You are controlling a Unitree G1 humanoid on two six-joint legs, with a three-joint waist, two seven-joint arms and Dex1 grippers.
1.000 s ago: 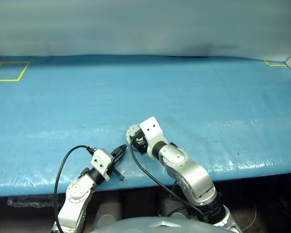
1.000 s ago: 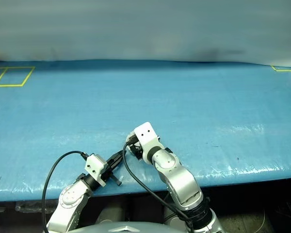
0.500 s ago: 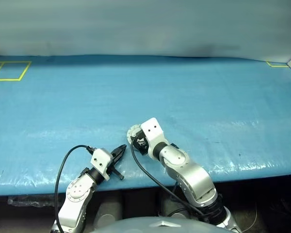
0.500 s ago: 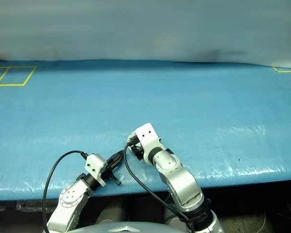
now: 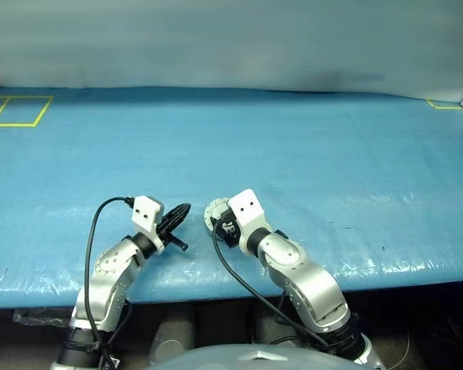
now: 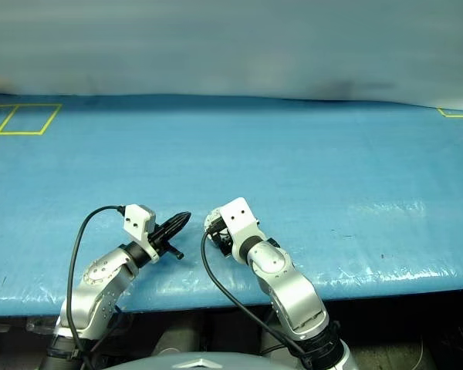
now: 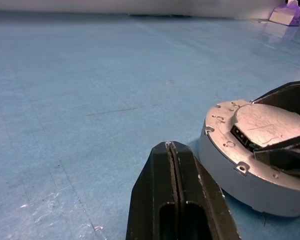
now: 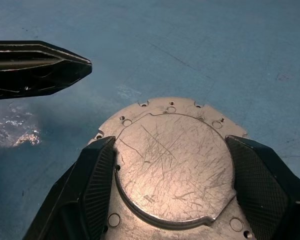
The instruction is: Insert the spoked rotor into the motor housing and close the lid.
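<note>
The motor housing (image 8: pixel 172 165) is seen resting on the blue table cover (image 5: pixel 309 154), near the front edge, with its lid (image 7: pixel 267 122) lying flat on top, so the unit appears closed; the spoked rotor is presumably inside, though this cannot be confirmed. The right gripper (image 8: pixel 172 172) is set over the housing, one black finger on each side of the raised round centre on top, the jaws wide and apparently clasping it. The left gripper (image 7: pixel 171 200) is pressed fully shut with nothing between its fingers and is held just beside the housing, tip pointed toward it. The housing is judged to be rigid cast metal, fairly heavy for its bulk, with a smooth scratched top that would be slippery under hard pads. A hold across the sides of the raised centre, as now taken, is judged soundest; its flat top offers only a surface for pressing. The hinge is judged the weak point, so any downward push is best centred on the raised circle (image 8: pixel 175 160).
</note>
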